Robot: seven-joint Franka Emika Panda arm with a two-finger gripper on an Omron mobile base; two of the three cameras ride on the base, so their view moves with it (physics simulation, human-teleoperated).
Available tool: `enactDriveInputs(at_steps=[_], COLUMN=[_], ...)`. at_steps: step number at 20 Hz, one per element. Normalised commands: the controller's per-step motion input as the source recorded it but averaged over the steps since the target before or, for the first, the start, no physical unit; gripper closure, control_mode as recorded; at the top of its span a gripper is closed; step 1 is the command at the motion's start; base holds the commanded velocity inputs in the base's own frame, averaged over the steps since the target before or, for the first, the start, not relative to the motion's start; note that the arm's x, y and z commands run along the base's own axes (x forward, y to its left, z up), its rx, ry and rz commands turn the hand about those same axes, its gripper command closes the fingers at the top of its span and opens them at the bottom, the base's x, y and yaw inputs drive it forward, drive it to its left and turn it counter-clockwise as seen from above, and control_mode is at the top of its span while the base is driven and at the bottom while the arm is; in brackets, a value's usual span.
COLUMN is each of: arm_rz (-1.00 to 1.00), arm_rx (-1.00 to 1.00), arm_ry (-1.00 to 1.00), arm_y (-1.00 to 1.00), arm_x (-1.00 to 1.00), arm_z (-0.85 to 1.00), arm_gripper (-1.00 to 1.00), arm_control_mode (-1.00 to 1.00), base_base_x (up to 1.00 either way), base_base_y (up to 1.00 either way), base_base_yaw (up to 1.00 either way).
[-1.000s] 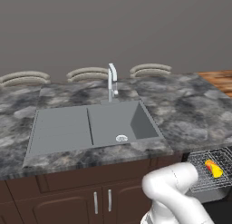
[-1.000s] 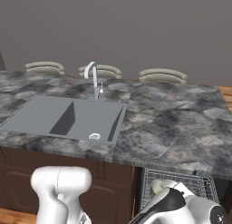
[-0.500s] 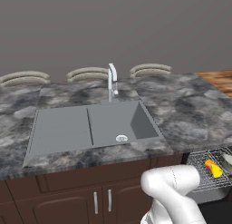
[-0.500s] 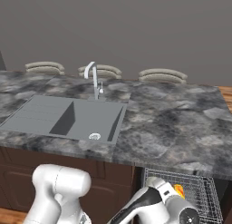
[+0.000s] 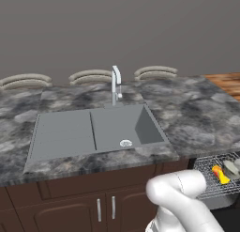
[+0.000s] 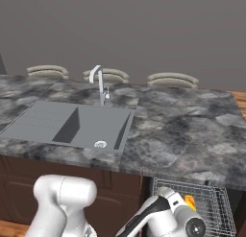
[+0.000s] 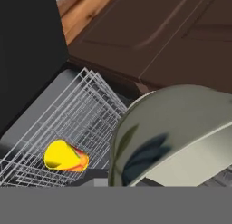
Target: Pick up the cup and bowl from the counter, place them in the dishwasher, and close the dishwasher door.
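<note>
Gripper jaws are closed to their narrowest, and a grey-green bowl is seen pressed close against the hand camera, apparently pinched by its rim, though the fingertips themselves are hidden behind it. In the left base view the bowl is seen low over the pulled-out wire rack of the dishwasher, near the picture's right edge, just beside a yellow cup with an orange inside that is already lying on its side on the wires. The cup is seen in the hand view towards the rack's near left corner. The step in hand is judged to be the placing of the bowl, the cup being already stowed. What is called for next is a short lowering until the bowl rests on the wires, clear of the cup, then an opening of the jaws and a withdrawal, after which the door must be shut. The white arm is folded down well below the front edge of the dark marbled counter, its wrist bent towards the rack. A grey sink with a tap is inset towards the counter's left.
</note>
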Motion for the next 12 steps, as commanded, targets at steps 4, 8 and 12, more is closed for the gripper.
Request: enactDriveInputs(at_steps=[4, 8, 12], arm_rz=[0.0, 0.0, 0.0], arm_rx=[-0.02, -0.01, 0.0], arm_ry=[0.0, 0.02, 0.0], arm_y=[-0.02, 0.0, -0.05], arm_x=[0.38, 0.43, 0.36], arm_z=[-0.54, -0.62, -0.44], arm_gripper=[1.0, 1.0, 1.0], arm_control_mode=[-1.0, -1.0, -1.0], base_base_x=[0.0, 0.0, 0.0], base_base_y=[0.0, 0.0, 0.0], base_base_yaw=[0.0, 0.0, 0.0])
